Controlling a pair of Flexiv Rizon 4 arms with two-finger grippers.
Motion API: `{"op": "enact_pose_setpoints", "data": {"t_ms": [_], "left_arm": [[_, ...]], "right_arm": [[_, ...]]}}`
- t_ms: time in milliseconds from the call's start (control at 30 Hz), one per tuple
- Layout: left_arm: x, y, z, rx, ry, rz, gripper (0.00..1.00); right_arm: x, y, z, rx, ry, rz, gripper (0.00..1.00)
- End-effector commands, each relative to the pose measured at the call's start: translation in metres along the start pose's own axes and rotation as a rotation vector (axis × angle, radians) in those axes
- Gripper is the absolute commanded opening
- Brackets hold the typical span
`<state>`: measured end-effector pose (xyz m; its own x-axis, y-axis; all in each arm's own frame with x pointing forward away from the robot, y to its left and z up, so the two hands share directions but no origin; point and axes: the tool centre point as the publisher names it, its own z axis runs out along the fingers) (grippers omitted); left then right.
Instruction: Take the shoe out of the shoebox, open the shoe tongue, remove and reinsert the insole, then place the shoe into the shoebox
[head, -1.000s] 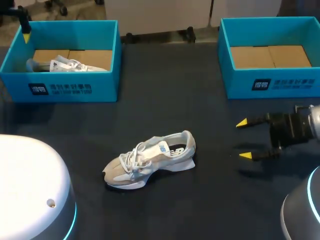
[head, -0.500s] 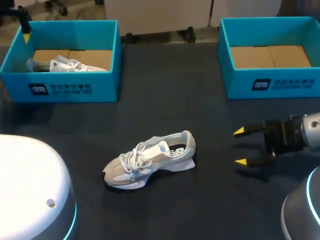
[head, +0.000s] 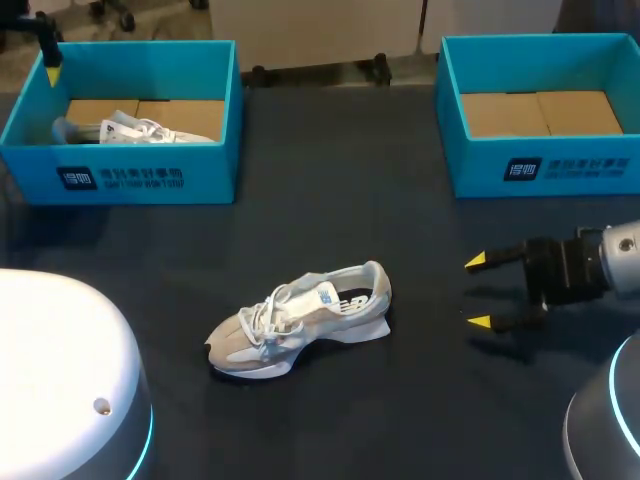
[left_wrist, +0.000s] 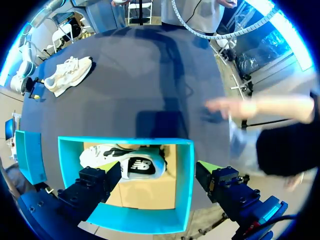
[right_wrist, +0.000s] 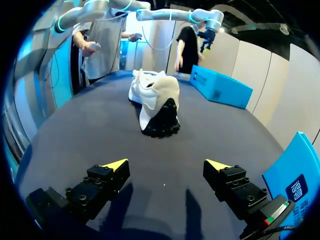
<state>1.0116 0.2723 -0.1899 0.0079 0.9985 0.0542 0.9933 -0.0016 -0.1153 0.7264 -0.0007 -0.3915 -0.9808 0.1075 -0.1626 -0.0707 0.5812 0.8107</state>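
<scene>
Fingers spread and empty, the right gripper (head: 478, 292) faces the shoe (head: 300, 322), well ahead, seemingly heel-first.

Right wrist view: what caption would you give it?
Open right gripper facing the heel of a pale sneaker resting ahead on the dark table.

Beige and white lace-up mesh sneaker (head: 300, 322) standing on its sole mid dark tabletop (head: 400, 230), toe near-left, heel far-right, open teal cardboard shoebox (head: 150, 178) far left holding a second white sneaker (head: 135, 129), matching teal shoebox (head: 545, 165) far right showing its brown floor
</scene>
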Motion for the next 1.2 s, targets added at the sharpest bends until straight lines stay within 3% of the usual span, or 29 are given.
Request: {"op": "enact_pose_setpoints", "data": {"t_ms": [33,333,767,1200], "left_arm": [[0.000,-0.001,0.000,-0.003,0.002,0.000,1.00],[0.000,-0.001,0.000,-0.003,0.002,0.000,1.00],[0.000,-0.001,0.000,-0.003,0.002,0.000,1.00],[0.000,-0.001,0.000,-0.003,0.002,0.000,1.00]], "right_arm": [[-0.002,-0.002,0.004,-0.017,-0.012,0.013,1.00],[-0.011,0.008,0.022,0.015,0.025,0.017,1.00],[-0.026,0.026,0.063,0.009,0.173,-0.007,1.00],[-0.024,0.041,0.097,-0.013,0.288,-0.035,1.00]]}}
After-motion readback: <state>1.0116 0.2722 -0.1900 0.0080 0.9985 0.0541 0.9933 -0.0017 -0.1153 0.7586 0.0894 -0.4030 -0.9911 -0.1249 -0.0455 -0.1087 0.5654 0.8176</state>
